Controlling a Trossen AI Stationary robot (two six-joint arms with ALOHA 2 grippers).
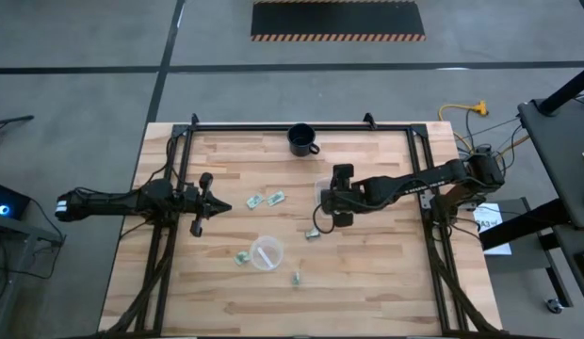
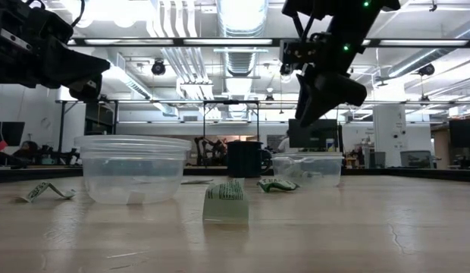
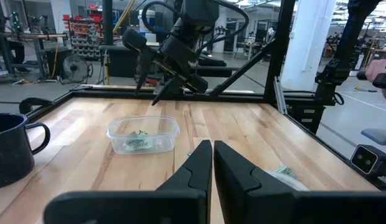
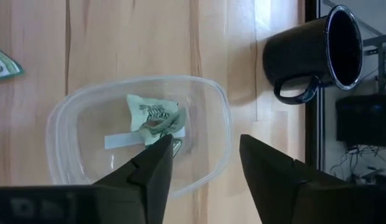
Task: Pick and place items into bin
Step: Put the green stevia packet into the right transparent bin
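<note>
A: High view: your right tool (image 1: 335,200) sits just right of centre, above the clear bin (image 4: 138,134). The right wrist view shows its fingers (image 4: 154,168) spread, nothing between them, with one green-and-white item (image 4: 154,116) lying crumpled inside the bin.

B: And the left one?

A: Left tool (image 1: 209,204) hangs over the worktop (image 1: 386,273) at left of centre, apart from everything. Its wrist view shows the fingers (image 3: 196,163) pressed together, empty.

B: Where are the loose items?

A: High view again: two (image 1: 265,200) lie side by side near centre frame, one (image 1: 313,234) just below the right tool, one (image 1: 242,257) touching the left edge of the round clear tub (image 1: 266,252), one (image 1: 297,279) lower centre. You've also got the black mug (image 1: 302,139) at top centre, well apart from the bin.
</note>
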